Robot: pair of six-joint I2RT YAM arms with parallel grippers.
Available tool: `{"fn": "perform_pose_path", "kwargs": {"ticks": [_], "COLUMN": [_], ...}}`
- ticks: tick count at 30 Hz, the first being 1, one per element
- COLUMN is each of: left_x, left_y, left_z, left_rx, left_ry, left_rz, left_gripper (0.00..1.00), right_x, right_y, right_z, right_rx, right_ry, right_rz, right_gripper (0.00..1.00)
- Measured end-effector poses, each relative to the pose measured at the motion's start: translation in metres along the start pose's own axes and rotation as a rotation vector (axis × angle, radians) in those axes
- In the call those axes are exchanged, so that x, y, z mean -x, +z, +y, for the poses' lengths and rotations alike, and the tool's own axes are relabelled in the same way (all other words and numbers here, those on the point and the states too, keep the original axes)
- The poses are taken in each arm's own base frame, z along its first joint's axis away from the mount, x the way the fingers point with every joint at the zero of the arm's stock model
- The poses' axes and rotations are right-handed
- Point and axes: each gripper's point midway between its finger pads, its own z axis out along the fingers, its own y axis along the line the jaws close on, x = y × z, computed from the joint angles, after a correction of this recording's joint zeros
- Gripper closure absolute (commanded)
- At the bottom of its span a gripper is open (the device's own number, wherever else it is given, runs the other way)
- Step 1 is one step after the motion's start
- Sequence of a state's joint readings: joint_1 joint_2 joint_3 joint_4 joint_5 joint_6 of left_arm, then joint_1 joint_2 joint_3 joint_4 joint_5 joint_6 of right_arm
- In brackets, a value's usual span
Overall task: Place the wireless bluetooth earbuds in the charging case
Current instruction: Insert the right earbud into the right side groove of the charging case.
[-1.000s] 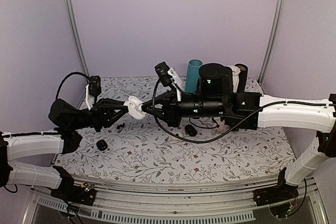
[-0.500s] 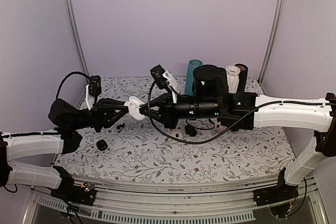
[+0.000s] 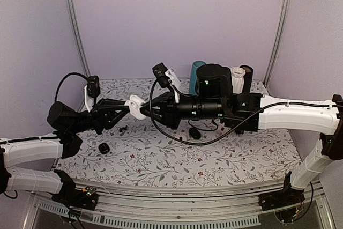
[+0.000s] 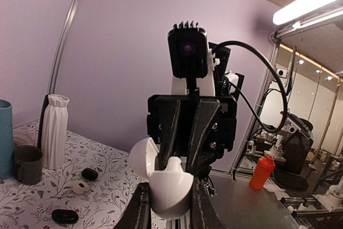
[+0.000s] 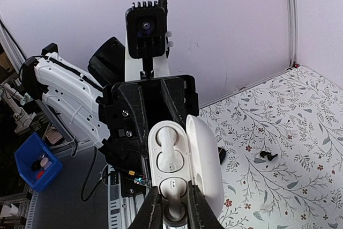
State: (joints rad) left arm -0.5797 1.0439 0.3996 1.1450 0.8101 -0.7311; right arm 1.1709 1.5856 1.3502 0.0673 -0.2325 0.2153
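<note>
My left gripper (image 4: 170,207) is shut on a white charging case (image 4: 169,189) held in the air with its lid open. My right gripper (image 5: 174,207) faces it head-on, and both meet over the left middle of the table (image 3: 161,156). In the right wrist view a white earbud (image 5: 167,138) sits in the upper well. A second white earbud (image 5: 174,189) sits in the lower well, with my right fingers close against both sides of its stem. The open lid (image 5: 206,159) stands to the right.
A teal cylinder (image 3: 197,76), a white ribbed vase (image 3: 237,79) and a dark cylinder (image 3: 247,76) stand at the back. Small black objects (image 3: 194,133) (image 3: 104,148) lie on the flowered cloth. A grey mug (image 4: 28,163) stands by the vase.
The right gripper has begun to open at the case. The left gripper and the case have risen slightly.
</note>
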Motion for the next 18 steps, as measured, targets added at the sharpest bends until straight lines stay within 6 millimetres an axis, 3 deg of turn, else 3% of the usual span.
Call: {"fn": "perform_pose_path", "kwargs": {"ticks": [5,18], "left_x": [0.0008,0.0050], "left_y": [0.0000,-0.0027], "left_z": [0.0016,0.0073], "left_rx": [0.013,0.065], "left_ry": [0.000,0.007], "left_rz": [-0.005,-0.030], "left_gripper": [1.00,1.00], "right_x": [0.0004,0.0011], "right_y": [0.0000,-0.0003], "right_z": [-0.0021,-0.0048], "right_rx": [-0.013,-0.034], "right_ry": [0.000,0.001], "right_rz": [-0.003,-0.007], "right_gripper": [0.82,0.63]}}
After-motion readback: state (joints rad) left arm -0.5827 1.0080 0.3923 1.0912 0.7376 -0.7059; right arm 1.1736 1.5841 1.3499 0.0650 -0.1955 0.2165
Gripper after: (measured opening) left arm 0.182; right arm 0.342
